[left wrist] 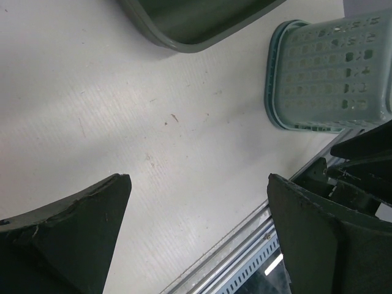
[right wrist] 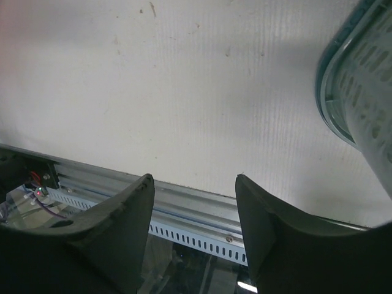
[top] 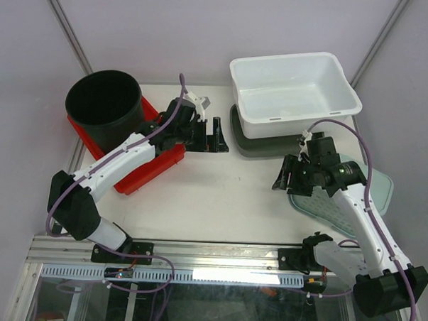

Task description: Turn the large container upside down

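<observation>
The large white container [top: 301,120] stands upright, open side up, at the back right on a dark green tray [top: 251,144]. My left gripper [top: 216,136] is open and empty, just left of that tray and above the table. In the left wrist view the left gripper [left wrist: 199,184] frames bare table, with the green tray [left wrist: 196,27] at the top. My right gripper [top: 284,179] is open and empty, in front of the white container, above the table. In the right wrist view the right gripper [right wrist: 195,180] points at the table's near edge.
A black round bucket [top: 119,128] stands upright on a red tray [top: 153,165] at the back left. A teal perforated basket [top: 382,185] lies upside down at the right under my right arm; it shows in the left wrist view [left wrist: 331,73] and the right wrist view [right wrist: 361,92].
</observation>
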Action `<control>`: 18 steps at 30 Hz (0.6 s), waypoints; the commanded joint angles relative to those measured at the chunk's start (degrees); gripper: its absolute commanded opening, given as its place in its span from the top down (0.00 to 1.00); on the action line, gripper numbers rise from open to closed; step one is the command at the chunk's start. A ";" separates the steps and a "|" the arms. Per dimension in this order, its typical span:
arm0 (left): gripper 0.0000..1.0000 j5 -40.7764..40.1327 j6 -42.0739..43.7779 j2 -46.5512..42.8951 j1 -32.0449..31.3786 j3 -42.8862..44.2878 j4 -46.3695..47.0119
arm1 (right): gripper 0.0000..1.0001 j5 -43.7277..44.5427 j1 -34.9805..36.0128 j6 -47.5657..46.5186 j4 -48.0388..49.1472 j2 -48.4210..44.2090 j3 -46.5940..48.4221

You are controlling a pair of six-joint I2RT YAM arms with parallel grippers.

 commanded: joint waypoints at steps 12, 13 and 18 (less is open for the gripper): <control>0.01 -0.54 0.32 -2.05 -0.39 -2.94 4.12 | 0.39 21.91 -0.21 3.58 4.71 10.93 2.49; 0.01 -0.32 0.14 -2.09 -0.48 -3.07 4.13 | 0.38 23.28 -0.31 3.53 5.56 11.28 3.01; 0.01 0.15 -0.43 -2.54 -0.74 -3.56 4.09 | 0.38 24.89 -1.09 3.42 6.44 12.37 7.39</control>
